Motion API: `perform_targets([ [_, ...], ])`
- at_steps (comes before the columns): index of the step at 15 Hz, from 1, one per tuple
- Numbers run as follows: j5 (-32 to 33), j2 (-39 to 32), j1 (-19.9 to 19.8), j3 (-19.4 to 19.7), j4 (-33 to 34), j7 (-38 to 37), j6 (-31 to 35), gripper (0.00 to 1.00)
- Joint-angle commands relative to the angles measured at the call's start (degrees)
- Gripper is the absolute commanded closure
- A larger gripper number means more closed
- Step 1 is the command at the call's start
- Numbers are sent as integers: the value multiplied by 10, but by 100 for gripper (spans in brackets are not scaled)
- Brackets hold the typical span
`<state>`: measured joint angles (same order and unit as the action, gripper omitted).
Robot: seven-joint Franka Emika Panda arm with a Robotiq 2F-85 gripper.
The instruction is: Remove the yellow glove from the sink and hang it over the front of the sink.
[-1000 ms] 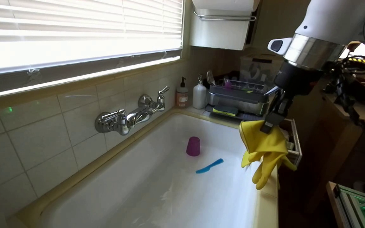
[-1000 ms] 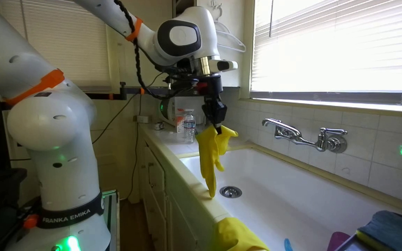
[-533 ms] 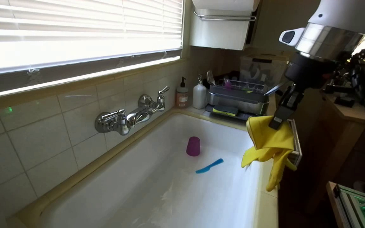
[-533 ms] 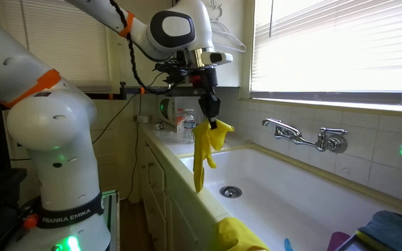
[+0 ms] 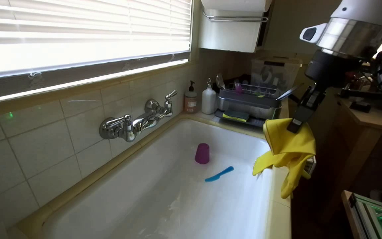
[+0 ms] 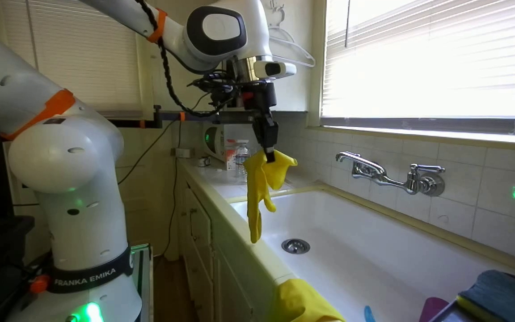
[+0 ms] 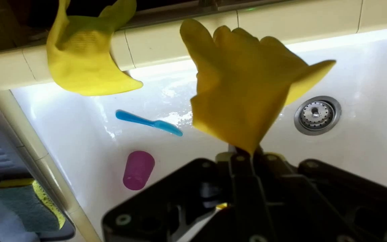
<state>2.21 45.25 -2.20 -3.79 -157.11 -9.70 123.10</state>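
1. Wrist view: the black hand (image 7: 251, 155) is clamped on the cuff of a bright yellow rubber glove (image 7: 240, 87), its finger ends over the cream flat-topped front rim (image 7: 160, 47) of the deep white sink (image 7: 364, 77). Left of the hand here, a matching yellow rubber glove (image 7: 86, 67) drapes that rim, its printing illegible.
2. In an exterior view, the held glove hangs below the hand. Carrying it outward before lowering should drop its fingers outside, cuff inside. The black base band (image 6: 85, 277), well below the hand, reads "FRANKA EMIKA".
3. In an exterior view, release should wait until the rim bears the fold; the orange-labelled pump bottle (image 5: 190, 102), left of the hand, is unreadable.
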Motion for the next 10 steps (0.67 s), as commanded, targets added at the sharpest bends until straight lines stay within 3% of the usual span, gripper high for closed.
perform_targets([
  [1,-24,-11,6,31,1,24,-12,99],
  [10,-79,-80,16,103,-3,130,-6,99],
])
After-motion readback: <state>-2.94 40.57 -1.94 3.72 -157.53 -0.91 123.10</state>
